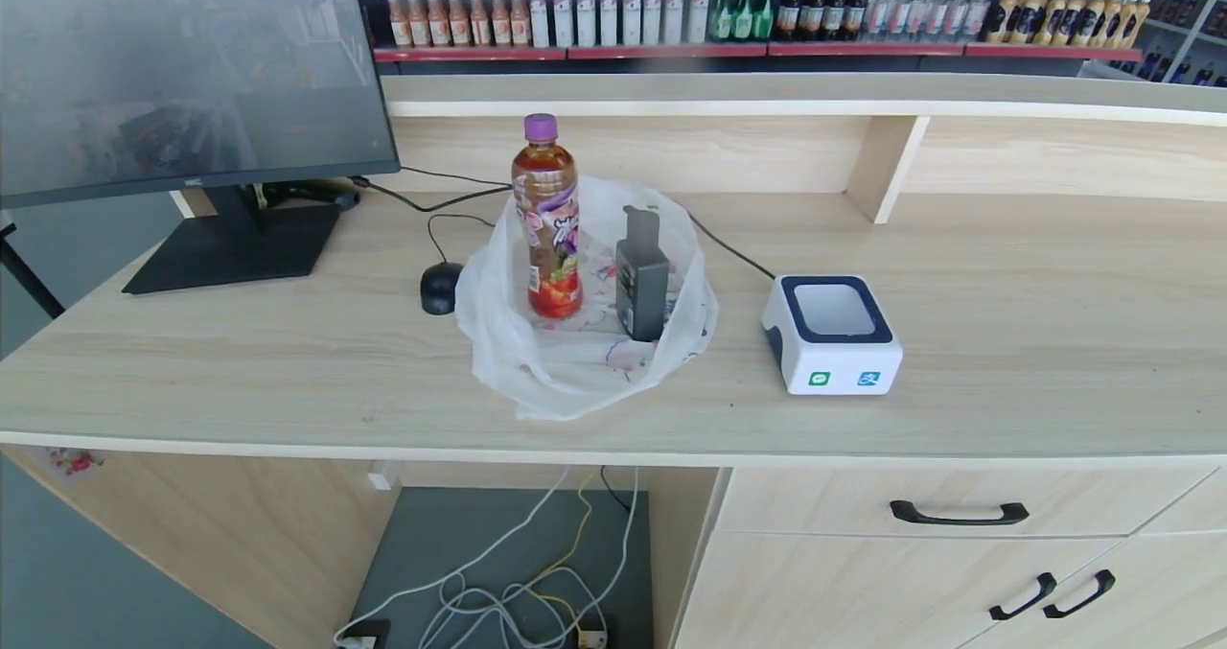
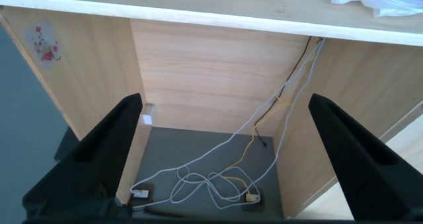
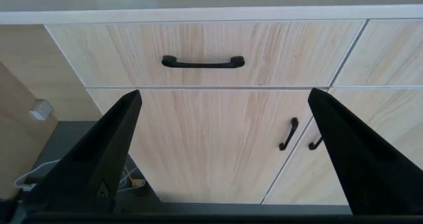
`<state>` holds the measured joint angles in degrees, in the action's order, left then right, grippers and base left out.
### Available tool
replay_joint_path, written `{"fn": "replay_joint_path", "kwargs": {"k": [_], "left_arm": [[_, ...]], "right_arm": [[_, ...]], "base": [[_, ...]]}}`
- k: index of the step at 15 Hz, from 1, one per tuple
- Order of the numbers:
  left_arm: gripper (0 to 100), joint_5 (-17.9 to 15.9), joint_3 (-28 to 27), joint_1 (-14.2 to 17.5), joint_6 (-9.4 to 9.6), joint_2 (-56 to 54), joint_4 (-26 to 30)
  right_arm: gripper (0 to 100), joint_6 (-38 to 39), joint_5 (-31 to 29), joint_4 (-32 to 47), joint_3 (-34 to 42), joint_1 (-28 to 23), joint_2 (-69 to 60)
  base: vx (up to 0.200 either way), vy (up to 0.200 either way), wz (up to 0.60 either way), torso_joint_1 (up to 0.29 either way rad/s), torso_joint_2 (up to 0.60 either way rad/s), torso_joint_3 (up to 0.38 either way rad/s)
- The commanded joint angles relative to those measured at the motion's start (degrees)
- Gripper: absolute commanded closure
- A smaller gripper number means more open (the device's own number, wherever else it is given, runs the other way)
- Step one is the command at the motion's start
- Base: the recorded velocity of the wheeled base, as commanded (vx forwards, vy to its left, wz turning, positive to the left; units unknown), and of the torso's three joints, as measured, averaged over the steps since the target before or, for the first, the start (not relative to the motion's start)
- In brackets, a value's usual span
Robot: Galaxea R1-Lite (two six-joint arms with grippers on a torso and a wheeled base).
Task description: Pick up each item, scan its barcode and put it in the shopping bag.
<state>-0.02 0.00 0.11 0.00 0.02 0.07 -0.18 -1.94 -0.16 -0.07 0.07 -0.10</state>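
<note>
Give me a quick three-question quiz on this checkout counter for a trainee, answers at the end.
1. True or false: the tea bottle stands upright in the shopping bag.
2. Which stands on the counter to the robot's right of the bag? A) monitor B) computer mouse C) barcode scanner
3. Fill in: the left pincer and the right pincer are both ___.
Key: 1 true; 2 C; 3 open.
</note>
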Motion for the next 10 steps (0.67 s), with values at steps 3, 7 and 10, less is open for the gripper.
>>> {"fn": "replay_joint_path", "kwargs": {"k": [3,7,10], "left_arm": [[0,-0.1,0.0,0.1,0.0,0.0,0.0],[0,-0.1,0.0,0.1,0.18,0.0,0.0],[0,0.0,0.0,0.1,0.18,0.0,0.0]], "right_arm": [[0,0.4,0.0,0.0,0.0,0.0,0.1],[0,0.4,0.0,0.0,0.0,0.0,0.1],[0,0.4,0.0,0.0,0.0,0.0,0.1]], "base": [[0.0,-0.2,-0.2,0.001,0.0,-0.001],[0.0,-0.2,0.0,0.001,0.0,0.001],[0.0,0.0,0.0,0.0,0.0,0.0]]}}
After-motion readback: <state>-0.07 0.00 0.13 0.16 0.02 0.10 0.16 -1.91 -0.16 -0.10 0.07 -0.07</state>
